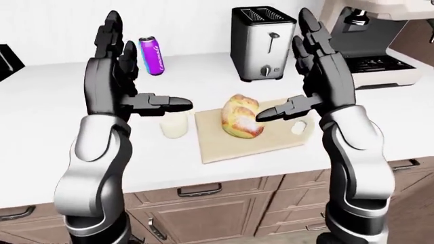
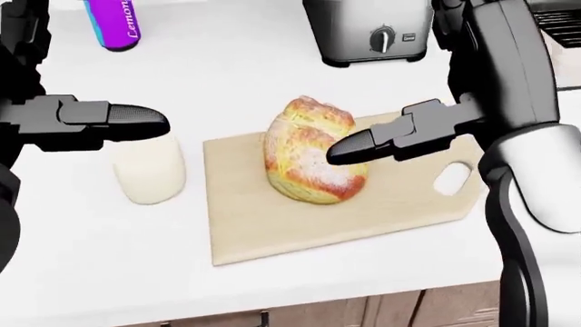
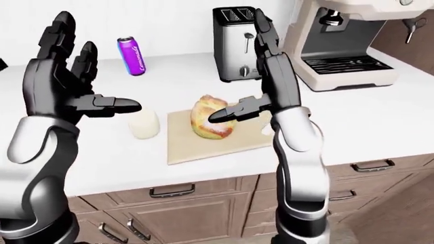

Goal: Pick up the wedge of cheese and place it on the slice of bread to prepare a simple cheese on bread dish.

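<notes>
While both hands hang spread wide above the counter, right hand (image 1: 319, 76) thumb covers part of bread (image 2: 311, 160); left hand (image 1: 115, 76) thumb overlaps pale cheese (image 2: 150, 170).

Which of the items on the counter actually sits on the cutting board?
Only the bread; the pale cheese rests on bare counter to the board's left in the head view.

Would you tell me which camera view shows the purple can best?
The left-eye view: the purple can stands whole and unobstructed on the counter. The right-eye view shows it whole too, about as large. The head view crops it at the top edge.
</notes>
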`<state>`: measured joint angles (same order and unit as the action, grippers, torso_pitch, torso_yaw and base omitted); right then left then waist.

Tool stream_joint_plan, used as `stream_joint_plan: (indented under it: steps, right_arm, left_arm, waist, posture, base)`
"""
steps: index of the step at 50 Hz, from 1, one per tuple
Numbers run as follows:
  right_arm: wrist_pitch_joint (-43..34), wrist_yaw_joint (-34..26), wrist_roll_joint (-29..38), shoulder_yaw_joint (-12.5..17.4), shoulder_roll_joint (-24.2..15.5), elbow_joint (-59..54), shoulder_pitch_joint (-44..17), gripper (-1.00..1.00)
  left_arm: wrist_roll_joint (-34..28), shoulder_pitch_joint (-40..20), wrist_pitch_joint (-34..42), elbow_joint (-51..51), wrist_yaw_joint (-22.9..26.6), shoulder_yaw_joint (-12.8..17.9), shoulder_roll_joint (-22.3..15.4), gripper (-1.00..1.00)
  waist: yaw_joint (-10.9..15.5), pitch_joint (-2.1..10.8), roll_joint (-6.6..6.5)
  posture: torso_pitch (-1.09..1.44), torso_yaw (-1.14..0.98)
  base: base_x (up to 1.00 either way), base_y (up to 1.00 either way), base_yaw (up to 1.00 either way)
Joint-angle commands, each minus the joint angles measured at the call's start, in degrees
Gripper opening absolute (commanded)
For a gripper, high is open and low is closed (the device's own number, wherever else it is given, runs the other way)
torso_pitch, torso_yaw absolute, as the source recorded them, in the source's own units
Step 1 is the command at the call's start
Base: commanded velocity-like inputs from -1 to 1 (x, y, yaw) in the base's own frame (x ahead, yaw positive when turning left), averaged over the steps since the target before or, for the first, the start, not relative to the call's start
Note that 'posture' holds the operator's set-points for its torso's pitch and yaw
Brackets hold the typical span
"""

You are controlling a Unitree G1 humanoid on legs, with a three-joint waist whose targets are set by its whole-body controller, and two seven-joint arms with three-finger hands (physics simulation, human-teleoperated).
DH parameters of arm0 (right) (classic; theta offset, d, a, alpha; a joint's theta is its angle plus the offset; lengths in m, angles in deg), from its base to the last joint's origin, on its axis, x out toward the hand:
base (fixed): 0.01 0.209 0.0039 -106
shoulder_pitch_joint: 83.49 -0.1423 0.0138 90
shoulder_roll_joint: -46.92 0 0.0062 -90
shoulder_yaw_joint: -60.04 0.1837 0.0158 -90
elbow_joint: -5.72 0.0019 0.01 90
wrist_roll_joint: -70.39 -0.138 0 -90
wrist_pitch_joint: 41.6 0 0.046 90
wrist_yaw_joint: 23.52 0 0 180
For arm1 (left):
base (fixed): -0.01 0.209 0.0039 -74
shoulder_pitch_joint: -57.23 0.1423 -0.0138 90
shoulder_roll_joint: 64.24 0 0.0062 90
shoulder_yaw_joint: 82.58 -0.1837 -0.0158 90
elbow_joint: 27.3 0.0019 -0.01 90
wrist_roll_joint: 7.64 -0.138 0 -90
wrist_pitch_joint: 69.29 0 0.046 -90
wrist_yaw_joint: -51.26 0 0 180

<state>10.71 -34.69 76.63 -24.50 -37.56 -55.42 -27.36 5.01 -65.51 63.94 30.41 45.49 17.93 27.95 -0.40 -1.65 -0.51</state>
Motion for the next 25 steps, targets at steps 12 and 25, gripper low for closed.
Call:
stream_joint_plan:
  steps: [12,25]
  right_arm:
    - [1.4,1.2,-0.1,0.3,0.2,1.3,-1.2,1.0]
    - [1.6,2.0,-2.1,0.7,0.2,2.1,-0.5,1.0]
  left_arm:
    - [-0.8,-1.1,-1.8,-1.4,-0.2,0.5,-0.4,1.0]
    - [-0.9,-0.6,-2.1,-1.5,0.1,0.4,0.0,1.0]
  waist:
    - [0.7,-0.12,-1.27]
    - [0.7,0.31,-0.4]
  posture:
    - [0.0,0.0]
    - [0.0,0.0]
  base:
    - [0.0,0.09,0.0]
    - [0.04,0.0,0.0]
